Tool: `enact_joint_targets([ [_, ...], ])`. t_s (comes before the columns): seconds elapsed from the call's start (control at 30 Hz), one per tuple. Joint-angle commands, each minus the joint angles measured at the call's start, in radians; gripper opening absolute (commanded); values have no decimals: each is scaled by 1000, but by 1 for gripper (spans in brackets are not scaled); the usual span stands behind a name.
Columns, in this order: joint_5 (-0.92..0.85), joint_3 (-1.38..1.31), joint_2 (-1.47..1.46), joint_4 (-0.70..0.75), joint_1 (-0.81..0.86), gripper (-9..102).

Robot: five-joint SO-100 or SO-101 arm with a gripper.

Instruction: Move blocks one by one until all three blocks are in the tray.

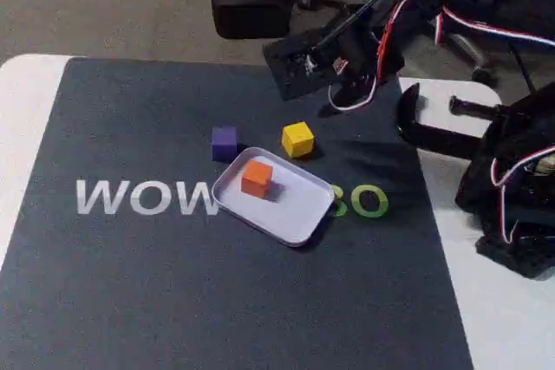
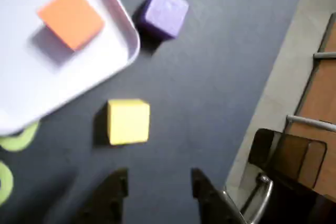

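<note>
The silvery-white tray (image 1: 299,214) lies mid-mat, and the orange block (image 1: 257,177) rests inside it. On the mat just behind the tray sit the purple block (image 1: 224,142) and the yellow block (image 1: 297,139), both outside the rim. My gripper (image 1: 340,97) hangs above the mat behind the yellow block. In the wrist view my gripper (image 2: 157,187) is open with nothing between its dark fingers (image 2: 113,192). There the yellow block (image 2: 128,121) lies just ahead, slightly left of the gap. The purple block (image 2: 165,10) lies farther off beside the tray (image 2: 63,77), which holds the orange block (image 2: 71,17).
A dark mat (image 1: 173,283) with white and green lettering covers the white table (image 1: 26,93). A black clamp (image 1: 434,127) and another arm's base (image 1: 520,205) stand at the right. A chair base (image 2: 262,192) shows past the mat's edge in the wrist view.
</note>
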Motion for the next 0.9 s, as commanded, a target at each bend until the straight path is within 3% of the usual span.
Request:
enact_joint_targets([
  [0.0,-41,38,55,-9,21,14],
  [0.3,-104,152,124,-18,35,17],
  [0.63,81,117,-21,-147,-54,23],
  [0.87,181,34,-130,-158,-55,23],
])
